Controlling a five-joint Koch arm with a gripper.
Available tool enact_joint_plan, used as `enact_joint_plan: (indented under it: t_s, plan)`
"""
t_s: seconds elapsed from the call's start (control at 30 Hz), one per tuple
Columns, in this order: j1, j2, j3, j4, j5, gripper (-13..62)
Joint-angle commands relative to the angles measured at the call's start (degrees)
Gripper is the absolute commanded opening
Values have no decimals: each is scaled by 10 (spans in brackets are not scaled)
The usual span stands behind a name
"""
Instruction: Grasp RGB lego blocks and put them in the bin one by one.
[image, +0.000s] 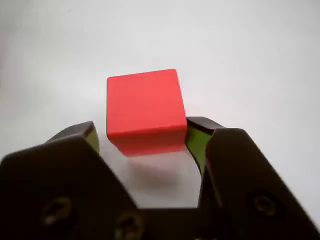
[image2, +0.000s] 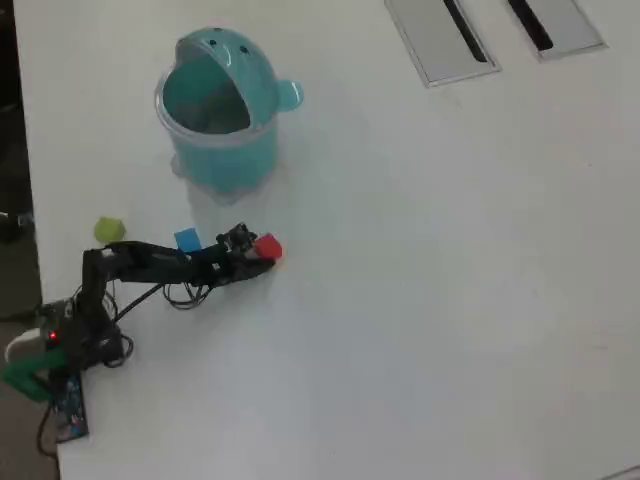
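One red block (image: 144, 111) sat between the fingers (image: 145, 137) in the wrist view, its near lower edge level with their green-padded tips and most of its body beyond them. The right tip touched or nearly touched its side; a narrow gap showed at the left, so the fingers were spread and not clamped. Seen from overhead, the blue block (image2: 187, 239) and green block (image2: 109, 230) lay toward the bench's left edge, the bin (image2: 218, 150) toward its far-left corner.
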Motion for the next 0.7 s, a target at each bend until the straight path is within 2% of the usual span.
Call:
enact_joint_plan:
  t_s: [0.0, 0.27, 0.37, 0.47, 0.67]
  plan:
    - [-15, 4, -48, -33, -28, 280]
    - [-54, 9, -49, -85, 66, 99]
    - [-45, 17, -59, -94, 69, 92]
    - [-35, 41, -62, -95, 78, 54]
    - [-37, 131, -64, -57, 79, 55]
